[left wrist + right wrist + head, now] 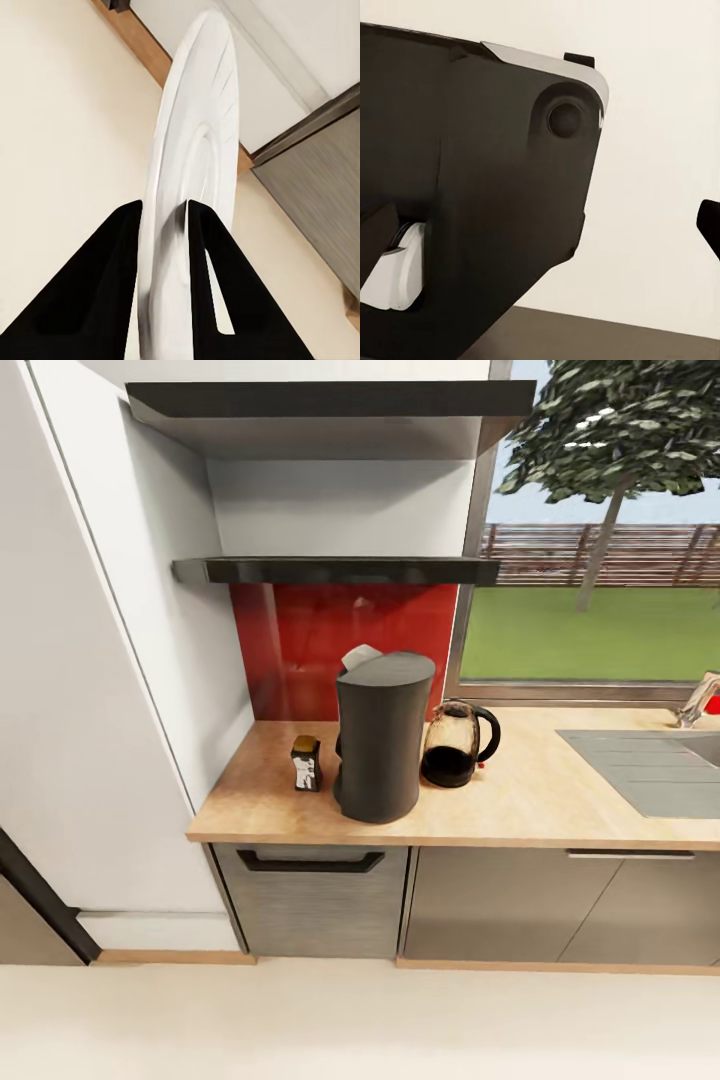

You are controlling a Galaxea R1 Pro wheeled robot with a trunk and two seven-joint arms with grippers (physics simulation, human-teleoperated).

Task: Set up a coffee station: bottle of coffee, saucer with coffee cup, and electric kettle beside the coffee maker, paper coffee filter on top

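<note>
While the left claw stands clamped on one saucer, the white plate sits edge-on between the two black fingers, its rim reaching well past their tips. Beyond the saucer, past the fingertips, lie pale floor, a wood skirting strip and a grey cabinet front.

From the head view, one coffee maker stands on the bench, with one paper filter resting on its top. One coffee bottle stands just beside it toward the wall cabinet side, and one kettle stands just beside it toward the sink. Two black shelves hang above on the wall, the lower one over a red backsplash. A window with one tree behind it sits above the sink, and a tap shows at the frame edge.

In the right wrist view a large dark body of the robot lies close before the camera; one dark tip of the right claw shows at the edge, and I cannot tell whether that claw is apart or together.
</note>
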